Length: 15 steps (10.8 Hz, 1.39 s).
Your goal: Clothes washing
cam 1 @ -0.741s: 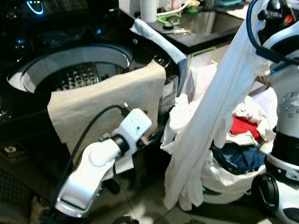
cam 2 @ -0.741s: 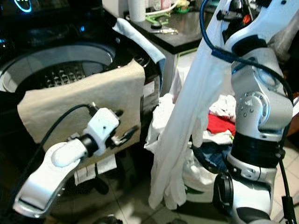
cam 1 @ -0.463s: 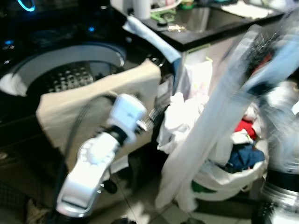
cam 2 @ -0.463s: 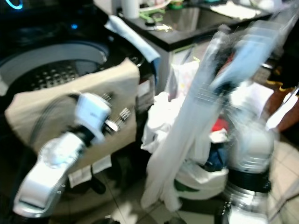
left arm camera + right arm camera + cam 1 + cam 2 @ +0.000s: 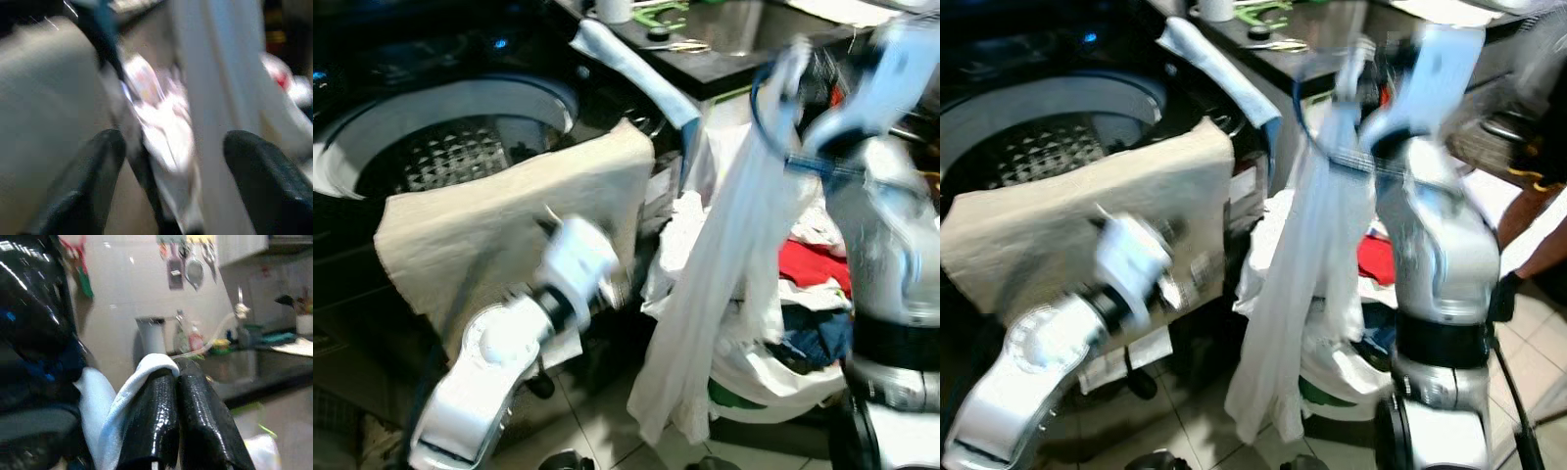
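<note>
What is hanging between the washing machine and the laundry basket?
In the left eye view, a long white garment hangs between the washing machine and the laundry basket, held up by the right gripper.

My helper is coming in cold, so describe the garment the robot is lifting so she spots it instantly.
Find the open top-loading black washing machine with a beige towel over its rim. Right of it, above the laundry basket, hangs a long white cloth garment, pinched in the right pincer, the one item off the pile.

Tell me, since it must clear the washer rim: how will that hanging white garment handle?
Likely floppy: the white garment hangs limp from the right end effector. Probably light, since one pinch holds it. Its trailing hem may snag the beige cloth.
</note>
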{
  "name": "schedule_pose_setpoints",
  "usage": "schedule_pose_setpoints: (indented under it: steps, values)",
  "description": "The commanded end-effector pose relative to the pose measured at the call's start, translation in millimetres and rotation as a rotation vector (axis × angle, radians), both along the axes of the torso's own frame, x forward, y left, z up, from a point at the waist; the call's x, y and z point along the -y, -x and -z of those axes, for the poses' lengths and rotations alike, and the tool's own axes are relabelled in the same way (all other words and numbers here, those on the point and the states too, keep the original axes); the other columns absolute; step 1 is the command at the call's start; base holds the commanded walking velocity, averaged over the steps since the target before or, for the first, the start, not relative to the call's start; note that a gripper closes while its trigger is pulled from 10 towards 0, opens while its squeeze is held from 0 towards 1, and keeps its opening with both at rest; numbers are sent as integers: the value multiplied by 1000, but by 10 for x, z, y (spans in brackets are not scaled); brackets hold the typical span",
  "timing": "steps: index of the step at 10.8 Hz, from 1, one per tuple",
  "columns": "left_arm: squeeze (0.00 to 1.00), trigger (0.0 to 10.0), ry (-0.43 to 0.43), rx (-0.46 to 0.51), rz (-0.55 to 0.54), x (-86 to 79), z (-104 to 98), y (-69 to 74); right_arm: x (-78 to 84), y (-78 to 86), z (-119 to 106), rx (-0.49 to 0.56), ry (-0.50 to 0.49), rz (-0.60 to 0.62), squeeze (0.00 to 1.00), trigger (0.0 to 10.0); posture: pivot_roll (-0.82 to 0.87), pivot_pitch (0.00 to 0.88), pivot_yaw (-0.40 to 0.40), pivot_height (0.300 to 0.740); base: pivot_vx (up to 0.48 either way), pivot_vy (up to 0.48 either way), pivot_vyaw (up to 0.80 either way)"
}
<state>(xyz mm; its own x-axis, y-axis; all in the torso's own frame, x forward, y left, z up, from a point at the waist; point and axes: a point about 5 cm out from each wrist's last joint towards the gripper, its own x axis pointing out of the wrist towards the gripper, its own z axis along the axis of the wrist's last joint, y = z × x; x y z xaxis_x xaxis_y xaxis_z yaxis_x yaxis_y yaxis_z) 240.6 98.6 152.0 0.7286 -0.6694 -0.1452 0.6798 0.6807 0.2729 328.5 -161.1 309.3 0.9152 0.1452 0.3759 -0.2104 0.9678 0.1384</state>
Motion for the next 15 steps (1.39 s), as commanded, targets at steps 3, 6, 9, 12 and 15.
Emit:
schedule_pose_setpoints:
  steps: [3, 6, 9, 12, 15]
  values:
    - [1000, 10000, 18, -63, 40, 149, 137, -105, -38, -45, -337, 69, -46, -63, 0, 10000, -29, 0, 16, 719, 0, 0, 0]
    - [1000, 10000, 248, -93, 25, 489, -72, -240, -264, -67, -332, 22, -74, -194, 0, 10000, -38, 0, 14, 719, 0, 0, 0]
    - [0, 10000, 316, -48, -47, 683, -184, -356, -519, -67, -247, -22, -75, -302, 0, 10000, -42, 0, 11, 719, 0, 0, 0]
    - [0, 10000, 382, -22, -246, 639, -285, -617, -894, -1, -80, -96, -44, -454, 0, 10000, -43, 0, 7, 719, 0, 0, 0]
    - [0, 10000, 468, -45, -315, 615, -326, -692, -1074, 92, -32, -99, 0, -528, 0, 10000, -43, 0, 7, 719, 0, 0, 0]
